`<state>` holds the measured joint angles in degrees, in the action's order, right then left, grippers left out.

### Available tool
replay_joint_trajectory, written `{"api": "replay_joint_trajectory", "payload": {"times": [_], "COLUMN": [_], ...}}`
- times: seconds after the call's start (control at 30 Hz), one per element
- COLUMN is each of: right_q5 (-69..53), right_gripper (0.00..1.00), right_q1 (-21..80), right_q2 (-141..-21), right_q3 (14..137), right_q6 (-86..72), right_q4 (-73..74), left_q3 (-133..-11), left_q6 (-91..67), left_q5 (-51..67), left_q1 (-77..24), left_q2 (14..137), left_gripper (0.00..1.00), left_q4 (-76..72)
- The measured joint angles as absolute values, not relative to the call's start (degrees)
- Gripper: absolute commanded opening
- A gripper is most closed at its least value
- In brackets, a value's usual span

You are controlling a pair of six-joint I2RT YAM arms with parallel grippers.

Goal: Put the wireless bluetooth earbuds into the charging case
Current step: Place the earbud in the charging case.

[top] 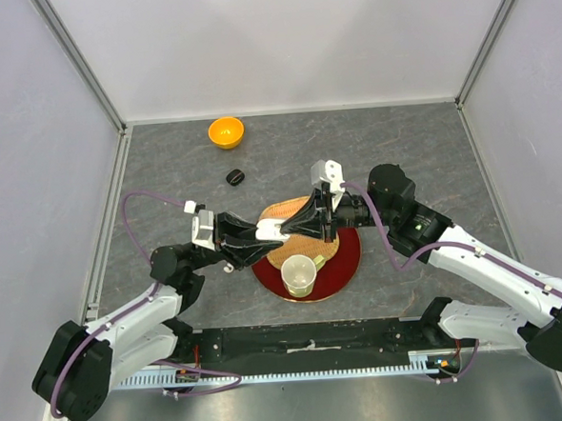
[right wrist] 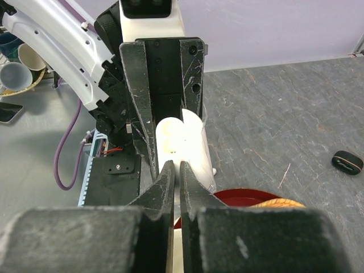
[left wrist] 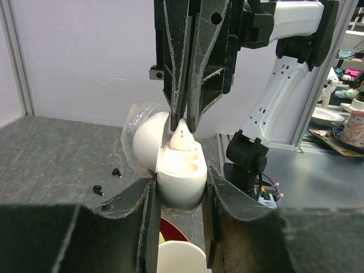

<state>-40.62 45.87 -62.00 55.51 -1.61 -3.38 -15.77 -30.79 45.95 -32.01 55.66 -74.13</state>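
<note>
Above the red plate, the left gripper [left wrist: 181, 170] is clamping the open charging case [left wrist: 182, 189] while the right gripper [left wrist: 183, 123] is pinching a white earbud [left wrist: 181, 139] over its sockets.

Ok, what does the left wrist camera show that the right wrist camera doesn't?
Only the left wrist view shows the white earbud pinched in the right gripper at the case's open sockets, plus two black earbuds lying on the table. Only the right wrist view shows the black charging case on the table and a strip of woven mat. Both show the white charging case clamped in the left gripper.
</note>
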Motion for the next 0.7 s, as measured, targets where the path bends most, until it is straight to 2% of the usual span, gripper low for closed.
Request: {"api": "replay_joint_trajectory", "payload": {"times": [0.23, 0.7], "right_q5": [-40.14, -38.89], "right_gripper": [0.02, 0.01], "right_q1": [45.91, 46.30], "right_q2": [-62.00, -62.57], "right_q3": [55.42, 54.76], "right_q6": [-1.52, -3.27], "right_q4": [-3.44, -5.98], "left_q3": [-15.55, -15.53], "left_q6": [-30.76, -30.76], "left_q5": [45.43, 44.49], "left_q1": [-32.01, -32.01], "left_q2": [55.44, 54.94], "left_gripper": [0.02, 0.02], "left_q4": [-73.95, -73.89]}}
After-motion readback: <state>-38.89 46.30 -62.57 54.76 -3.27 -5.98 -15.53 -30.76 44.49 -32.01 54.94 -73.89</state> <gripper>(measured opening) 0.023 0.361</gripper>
